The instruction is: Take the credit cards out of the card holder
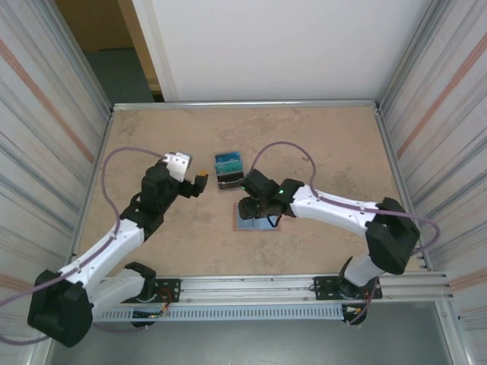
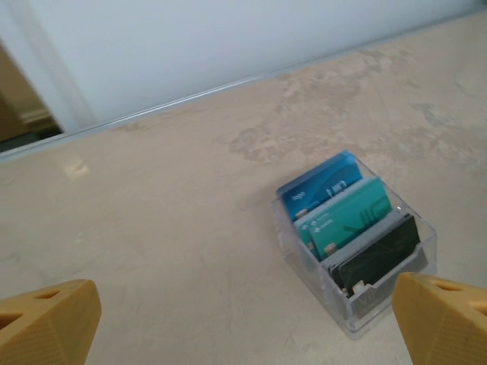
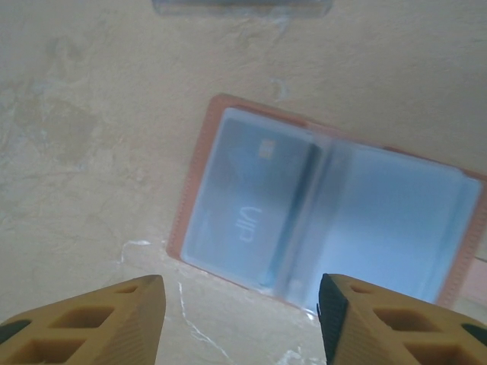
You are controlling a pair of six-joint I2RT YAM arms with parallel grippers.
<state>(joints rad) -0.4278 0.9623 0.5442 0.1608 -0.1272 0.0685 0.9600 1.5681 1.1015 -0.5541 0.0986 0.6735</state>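
**Grippers both slack — holder not yet emptied**

My left gripper (image 2: pixel 245 304) hangs wide apart with nothing between its fingers, well above the table (image 2: pixel 152 228) and just short of a clear box (image 2: pixel 365 308). A blue card (image 2: pixel 323 182), a teal card (image 2: pixel 354 213) and a dark card (image 2: pixel 377 255) stand on edge in it. I judge those three as done.

My right gripper (image 3: pixel 242 293) is unclenched too, fingers parted and gripping nothing. It is poised above the card holder (image 3: pixel 192 182), which lies spread flat on the table. One credit card (image 3: pixel 247 198) sits in the sleeve on the left of the right wrist view, so that one at least is left. Whether the other sleeve holds a card, I cannot tell.

The right wrist view gives me the card's chip and lettering through the sleeve, whereas from overhead my gripper covers much of the holder. The overhead view gives the layout — the box just beyond the holder, and my left gripper beside the box.
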